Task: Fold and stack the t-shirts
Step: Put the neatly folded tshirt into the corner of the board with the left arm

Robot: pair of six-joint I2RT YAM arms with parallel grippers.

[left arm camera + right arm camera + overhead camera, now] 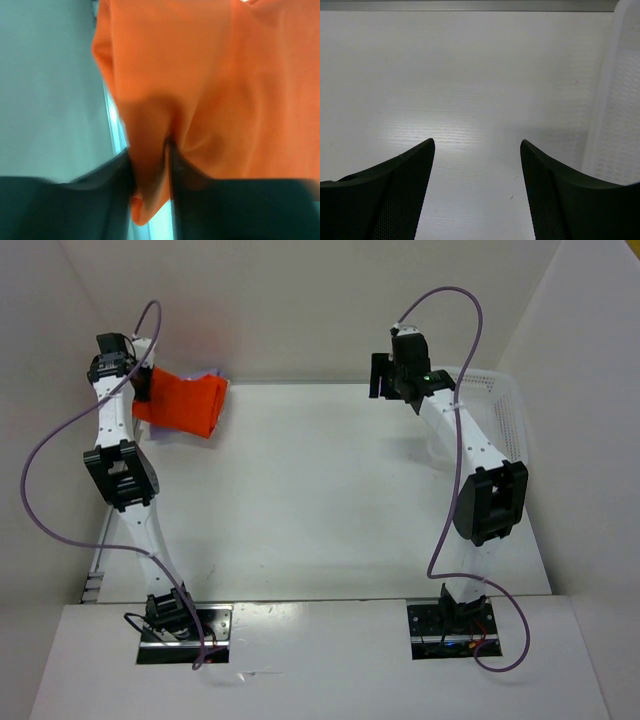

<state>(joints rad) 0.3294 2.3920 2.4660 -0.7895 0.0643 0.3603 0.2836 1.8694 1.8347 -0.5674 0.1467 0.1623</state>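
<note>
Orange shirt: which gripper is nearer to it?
Left. The left gripper pinches a fold of the orange shirt; the right gripper hangs open across the table, beside the basket.

Inspection finding: nothing legible is showing in any of the three views. No text, label, brand mark, number or sign is presenting clearly enough to be read on any surface.
</note>
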